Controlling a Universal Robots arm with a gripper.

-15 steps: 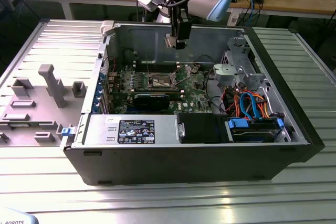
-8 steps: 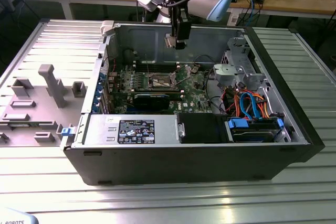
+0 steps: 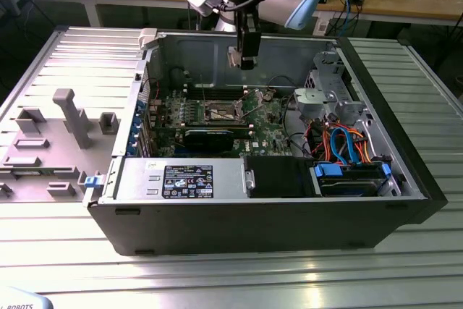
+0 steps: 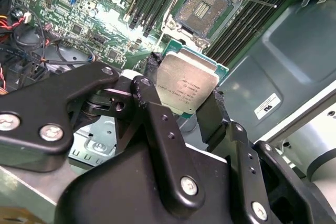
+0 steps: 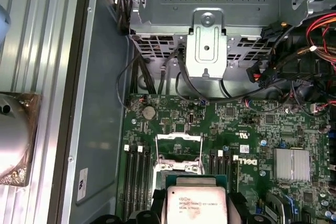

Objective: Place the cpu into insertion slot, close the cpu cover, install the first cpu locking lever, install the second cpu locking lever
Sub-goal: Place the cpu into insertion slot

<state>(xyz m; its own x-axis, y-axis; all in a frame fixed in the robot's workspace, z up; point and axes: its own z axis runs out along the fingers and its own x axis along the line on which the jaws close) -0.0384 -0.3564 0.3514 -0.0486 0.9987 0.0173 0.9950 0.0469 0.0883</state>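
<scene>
You see even overhead light streaking pale glare along the ribbed surface [image 3: 304, 280] in the exterior view; the case [image 3: 253, 226] interior lies shaded, and the cpu [image 4: 186, 85] gleams in the second wrist view.

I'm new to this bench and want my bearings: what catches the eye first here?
A silver chip clamped in the black jaws, near the empty square socket. In the exterior view, the gripper hangs over the open computer case.
</scene>
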